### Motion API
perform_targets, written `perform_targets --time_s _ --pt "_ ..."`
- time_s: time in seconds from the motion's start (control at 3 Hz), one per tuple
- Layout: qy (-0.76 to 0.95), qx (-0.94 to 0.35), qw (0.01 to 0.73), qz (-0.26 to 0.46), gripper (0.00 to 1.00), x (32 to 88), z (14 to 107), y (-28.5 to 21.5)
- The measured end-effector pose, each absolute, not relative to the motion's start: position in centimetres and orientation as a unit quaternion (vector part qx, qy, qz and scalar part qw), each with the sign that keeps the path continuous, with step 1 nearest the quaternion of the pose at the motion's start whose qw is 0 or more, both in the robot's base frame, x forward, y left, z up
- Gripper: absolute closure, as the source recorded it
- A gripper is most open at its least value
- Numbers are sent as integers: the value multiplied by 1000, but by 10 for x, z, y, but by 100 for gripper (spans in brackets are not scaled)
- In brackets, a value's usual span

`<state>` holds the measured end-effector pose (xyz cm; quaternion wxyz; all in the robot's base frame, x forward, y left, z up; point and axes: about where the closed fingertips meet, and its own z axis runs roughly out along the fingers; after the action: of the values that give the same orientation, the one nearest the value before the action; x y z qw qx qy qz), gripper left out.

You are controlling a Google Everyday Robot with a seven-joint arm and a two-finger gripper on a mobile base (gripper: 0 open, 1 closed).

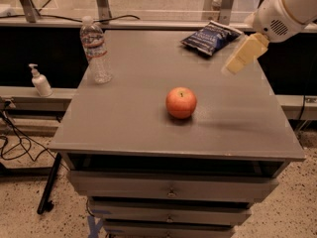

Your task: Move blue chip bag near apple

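The blue chip bag (211, 36) lies flat at the far right of the grey table top (129, 113), near its back edge. The apple (181, 102) stands near the middle of the table, well in front of the bag. My gripper (241, 56) hangs from the white arm at the upper right, above the table's right side, just right of and slightly in front of the bag. It holds nothing that I can see.
A clear water bottle (96, 51) stands at the table's back left. A white pump dispenser (39, 81) sits on the ledge to the left. Drawers (171, 191) are below the table top. Cables lie on the floor at the left.
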<state>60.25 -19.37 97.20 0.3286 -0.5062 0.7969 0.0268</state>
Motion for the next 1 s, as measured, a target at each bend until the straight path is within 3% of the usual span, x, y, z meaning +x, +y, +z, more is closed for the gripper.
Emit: perform_targets --time_s 1.0 --pt "806 -402 421 108 0 691 932 -141"
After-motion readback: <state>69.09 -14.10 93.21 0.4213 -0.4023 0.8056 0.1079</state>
